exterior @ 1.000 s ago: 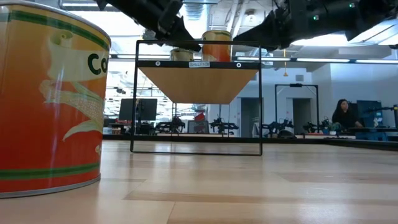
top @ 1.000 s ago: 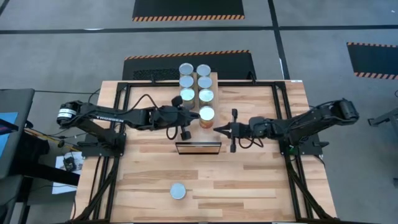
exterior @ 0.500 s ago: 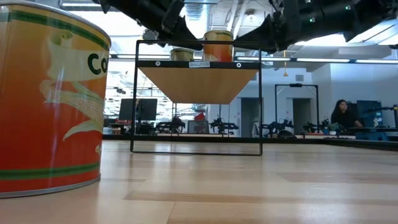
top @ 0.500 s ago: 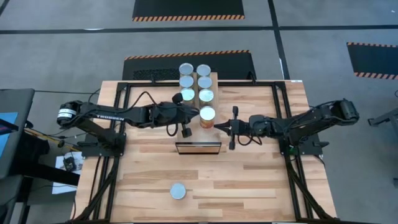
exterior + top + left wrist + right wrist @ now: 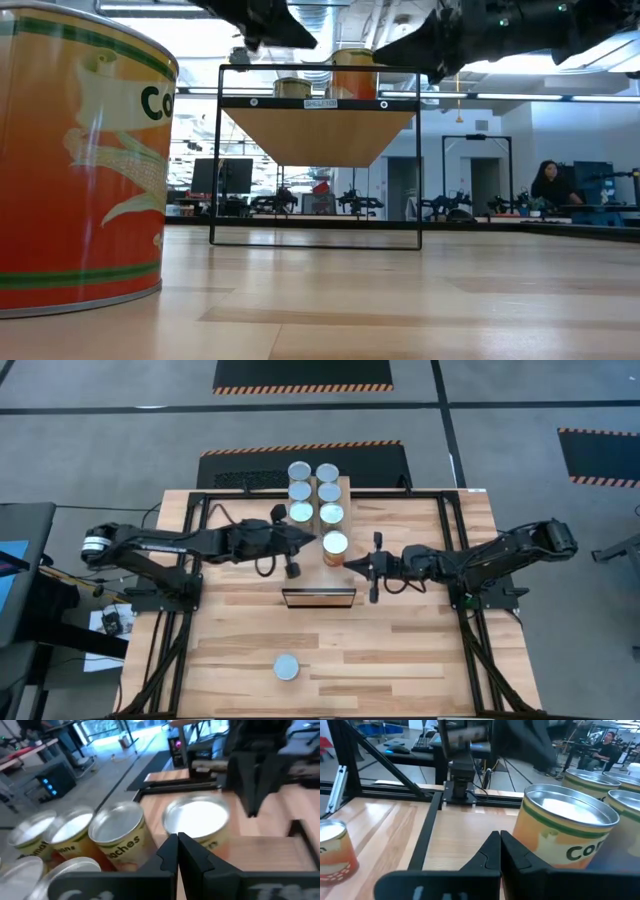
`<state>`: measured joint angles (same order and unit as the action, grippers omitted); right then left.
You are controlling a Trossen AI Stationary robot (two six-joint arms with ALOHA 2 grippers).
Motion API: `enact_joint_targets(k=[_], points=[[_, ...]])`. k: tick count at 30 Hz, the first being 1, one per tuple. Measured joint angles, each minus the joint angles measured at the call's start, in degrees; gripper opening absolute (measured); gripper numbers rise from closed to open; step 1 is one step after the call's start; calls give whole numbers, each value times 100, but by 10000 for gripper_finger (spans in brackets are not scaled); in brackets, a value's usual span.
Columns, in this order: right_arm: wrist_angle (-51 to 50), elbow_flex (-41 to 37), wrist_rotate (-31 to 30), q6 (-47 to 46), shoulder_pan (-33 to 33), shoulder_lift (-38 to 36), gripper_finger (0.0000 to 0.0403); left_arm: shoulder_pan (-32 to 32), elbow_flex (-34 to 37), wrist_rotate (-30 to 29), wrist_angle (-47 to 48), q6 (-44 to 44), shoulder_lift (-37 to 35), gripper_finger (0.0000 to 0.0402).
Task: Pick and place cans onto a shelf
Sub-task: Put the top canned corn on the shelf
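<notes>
Several cans stand upright in two rows on the shelf's [image 5: 318,575] light-wood top. The nearest is an orange-labelled can [image 5: 335,543], which also shows in the right wrist view [image 5: 565,832]. One more can [image 5: 286,667] stands on the table near the front edge and looms large in the low view [image 5: 80,160]. My left gripper [image 5: 316,538] is shut and empty. It hovers above the shelf just left of the nearest can [image 5: 196,817]. My right gripper [image 5: 351,564] is shut and empty, just right of that can; in its wrist view [image 5: 497,839] a gap shows.
The shelf top is carried on a black frame [image 5: 315,240], with a dark opening at its near end [image 5: 318,598]. Black rails [image 5: 455,560] run along the table's sides. A person [image 5: 548,185] sits far off in the room.
My left gripper has risen and gone a little toward the table's far edge, staying shut. In the low view it has climbed from beside the cans nearly out of the picture. The nearest can has shifted slightly to the right; the other cans have stayed where they were.
</notes>
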<state>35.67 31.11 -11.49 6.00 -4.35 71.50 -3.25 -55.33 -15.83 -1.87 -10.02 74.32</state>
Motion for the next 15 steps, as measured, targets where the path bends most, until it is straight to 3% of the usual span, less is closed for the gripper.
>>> enact_joint_targets(k=[6,15], points=[[-299,237,132,31,-184,12,12,423,7,16,633,4,-716,0],[-976,946,-43,136,-179,861,11,1047,15,4,884,67,-841,0]])
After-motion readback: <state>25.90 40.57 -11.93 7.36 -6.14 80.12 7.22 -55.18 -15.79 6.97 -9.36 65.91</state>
